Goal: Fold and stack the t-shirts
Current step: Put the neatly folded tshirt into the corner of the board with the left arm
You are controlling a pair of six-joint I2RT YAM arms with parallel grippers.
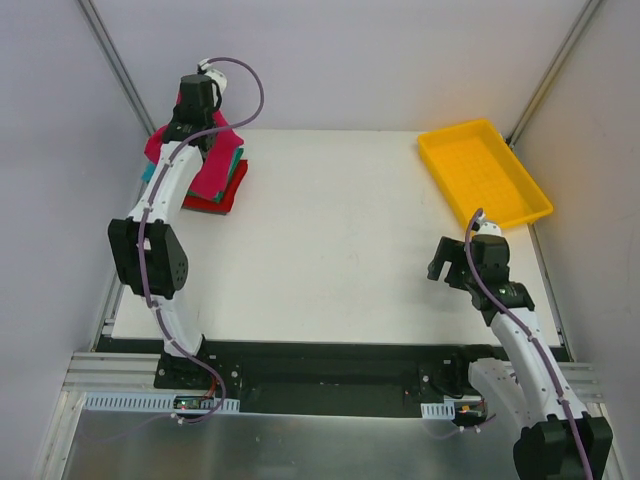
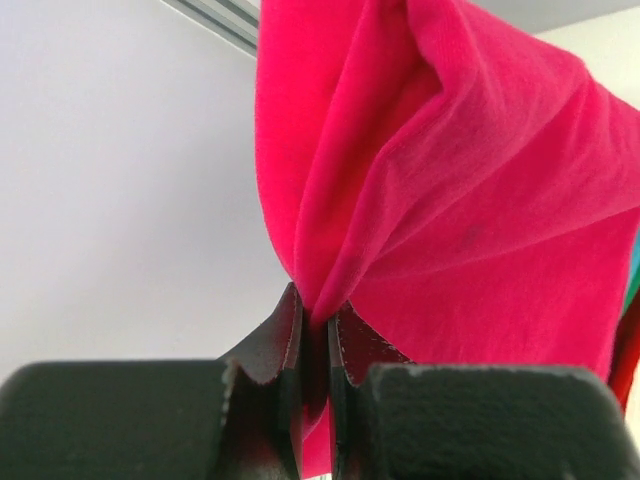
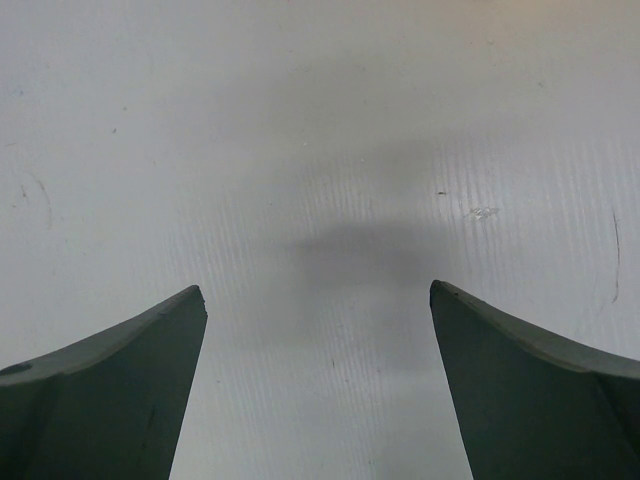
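Note:
My left gripper (image 1: 190, 125) is at the table's far left corner, shut on a fold of the magenta-pink t-shirt (image 2: 450, 200). The cloth hangs from the fingertips (image 2: 285, 330) and drapes over a stack of folded shirts (image 1: 225, 180), where teal and green edges and a red bottom layer (image 1: 212, 202) show. The pink shirt also shows in the top view (image 1: 210, 175). My right gripper (image 1: 452, 262) is open and empty, low over bare white table at the right; its fingers (image 3: 130, 370) stand wide apart.
A yellow plastic tray (image 1: 518, 205) lies empty at the far right corner. The white table (image 1: 340, 240) ends at grey walls left, right and behind. The left arm (image 1: 150, 250) stretches along the left edge.

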